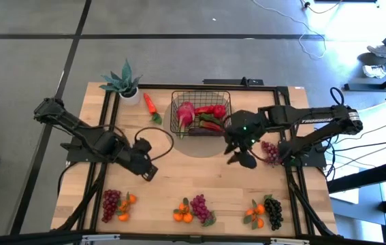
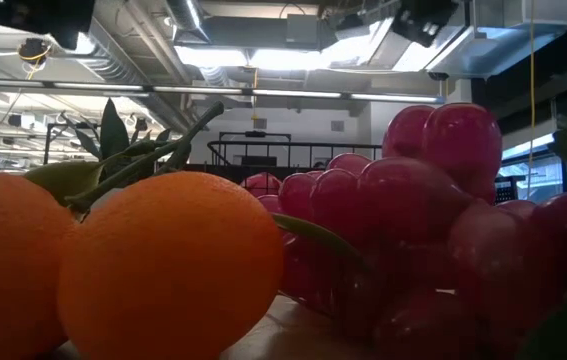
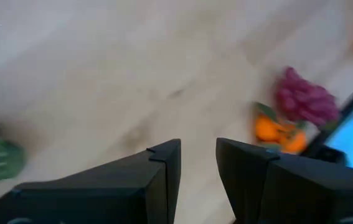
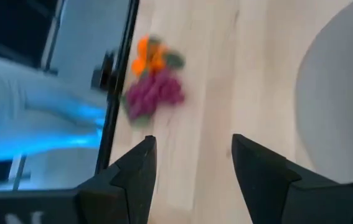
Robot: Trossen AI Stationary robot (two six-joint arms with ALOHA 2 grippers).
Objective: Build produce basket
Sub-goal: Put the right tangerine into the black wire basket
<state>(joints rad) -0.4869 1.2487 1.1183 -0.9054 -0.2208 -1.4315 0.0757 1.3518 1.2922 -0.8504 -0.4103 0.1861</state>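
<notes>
The black wire basket point(image 1: 201, 112) stands at the table's far middle and holds a pink-red radish point(image 1: 185, 111), red peppers point(image 1: 211, 110) and a dark eggplant point(image 1: 211, 125). A carrot point(image 1: 150, 104) lies on the table left of it. My left gripper point(image 1: 146, 168) is open and empty over the bare wood at left of centre. My right gripper point(image 1: 242, 158) is open and empty, in front of the basket's right end. A purple grape bunch point(image 1: 269, 151) lies just right of it. Three grape bunches with oranges point(image 1: 114, 204) point(image 1: 196, 209) point(image 1: 266, 211) lie along the near edge.
A spiky green plant in a white pot point(image 1: 126, 83) stands at the far left corner. A pale round patch point(image 1: 203, 146) lies on the wood in front of the basket. Oranges point(image 2: 163, 260) and red grapes point(image 2: 413, 220) fill the low view. Bare wood lies between the arms.
</notes>
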